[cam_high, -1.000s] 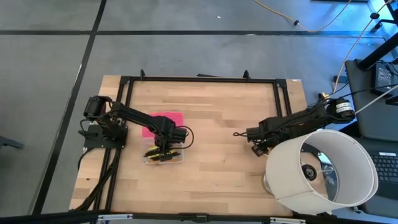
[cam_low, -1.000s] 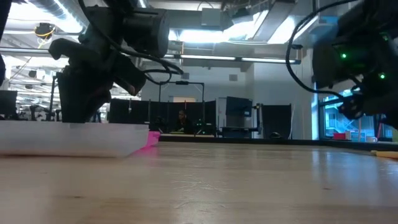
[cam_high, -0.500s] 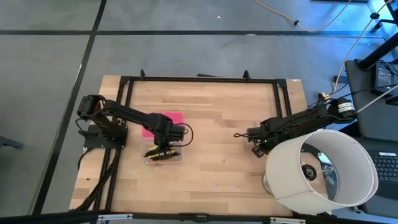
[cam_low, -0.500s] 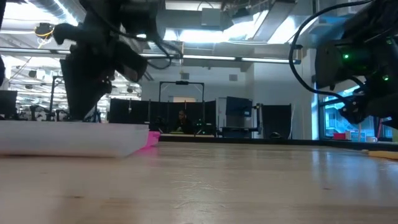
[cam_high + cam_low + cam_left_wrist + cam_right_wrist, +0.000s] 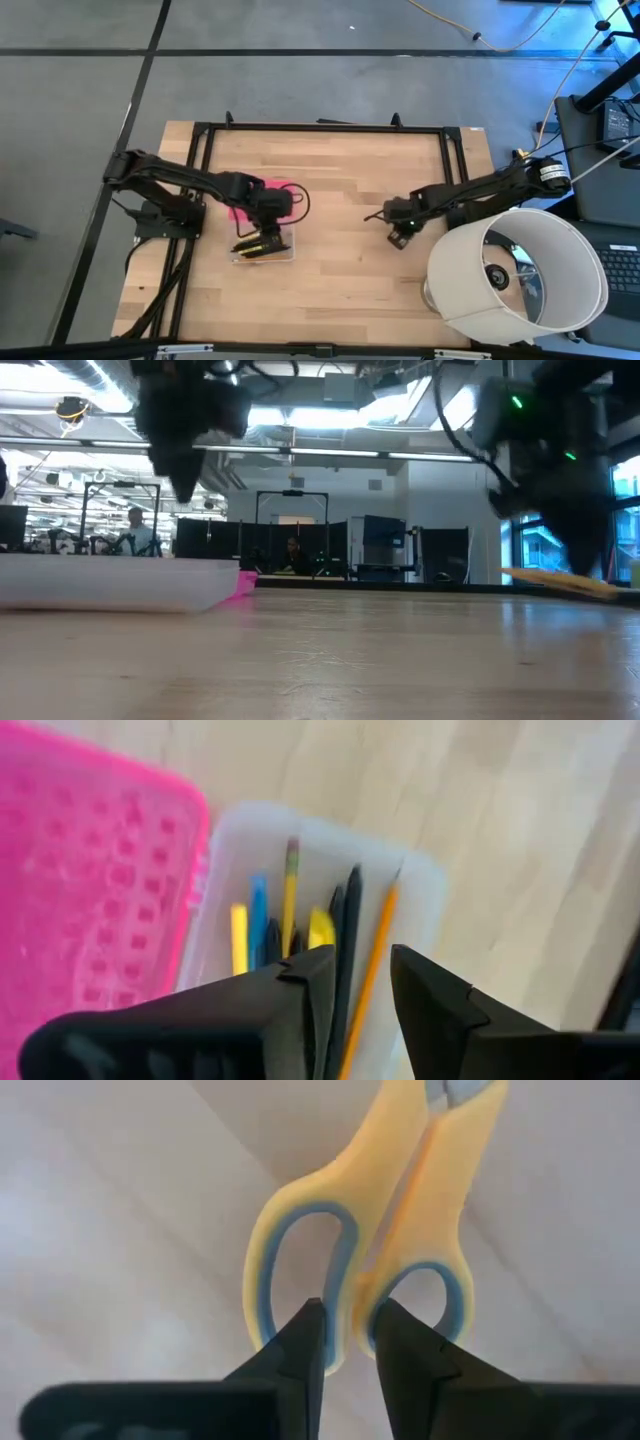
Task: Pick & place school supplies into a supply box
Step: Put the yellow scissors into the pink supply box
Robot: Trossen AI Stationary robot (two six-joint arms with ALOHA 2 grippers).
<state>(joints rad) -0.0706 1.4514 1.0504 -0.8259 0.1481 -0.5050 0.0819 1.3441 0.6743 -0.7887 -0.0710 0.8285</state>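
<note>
Right jaws nearly closed on the scissors point(image 5: 375, 1230), pinched where the two yellow handle loops meet, as the right wrist view shows; right gripper point(image 5: 397, 232) sits right of table centre, well apart from the box point(image 5: 266, 246). Left gripper point(image 5: 358, 982) hangs over the box with jaws a narrow gap apart, nothing between them. Box sits left of centre, pink lid point(image 5: 85, 890) open beside it, pens and pencils point(image 5: 290, 900) already lying inside.

Step in hand, as I judge it: pick of the scissors, grip just made. In the low view the scissors point(image 5: 560, 581) show at the far right just above the table line; cannot tell if they touch it. Next move calls for carrying them to the table centre for a handover, the left arm reaching in to grip the blade end while the right still holds the handles.

Versus a second ago: right jaws have gone from wide to pinched, right gripper has shifted left toward centre, left arm has swung and its gripper is higher over the box.
</note>
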